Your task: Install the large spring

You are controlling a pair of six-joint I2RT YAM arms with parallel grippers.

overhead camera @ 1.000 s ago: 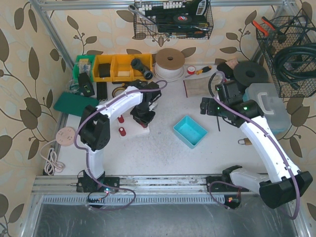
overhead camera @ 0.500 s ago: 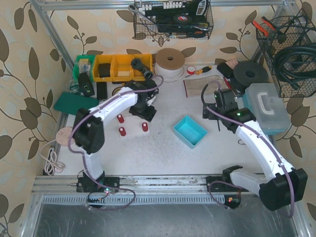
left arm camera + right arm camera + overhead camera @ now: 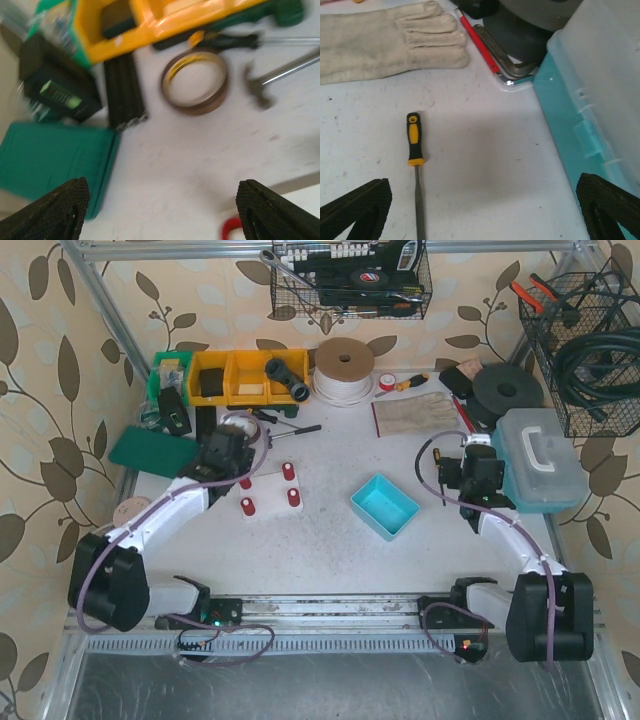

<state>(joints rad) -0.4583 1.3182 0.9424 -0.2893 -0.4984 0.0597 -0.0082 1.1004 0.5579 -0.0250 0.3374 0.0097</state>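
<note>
Several red springs stand upright on a small white plate (image 3: 270, 487); one of them (image 3: 294, 497) is at its right side, another (image 3: 288, 471) behind it. I cannot tell which is the large spring. My left gripper (image 3: 225, 445) is left of the plate and apart from it, open and empty. In the left wrist view its fingers (image 3: 50, 210) frame bare table, with a blurred red spring (image 3: 232, 229) by the right one. My right gripper (image 3: 468, 462) hangs open and empty at the right; its wrist view (image 3: 482, 215) shows a yellow-handled file on the table between the fingers.
A teal tray (image 3: 384, 505) lies right of the plate. Yellow bins (image 3: 235, 375), a tape ring (image 3: 195, 82) and a green mat (image 3: 150, 447) surround the left gripper. A yellow-handled file (image 3: 415, 145), a glove (image 3: 385, 40) and a clear lidded box (image 3: 540, 465) are near the right gripper.
My left gripper has opened and drawn back left off the white plate, uncovering red springs at its right side. The right arm has pulled back right toward the clear box.
</note>
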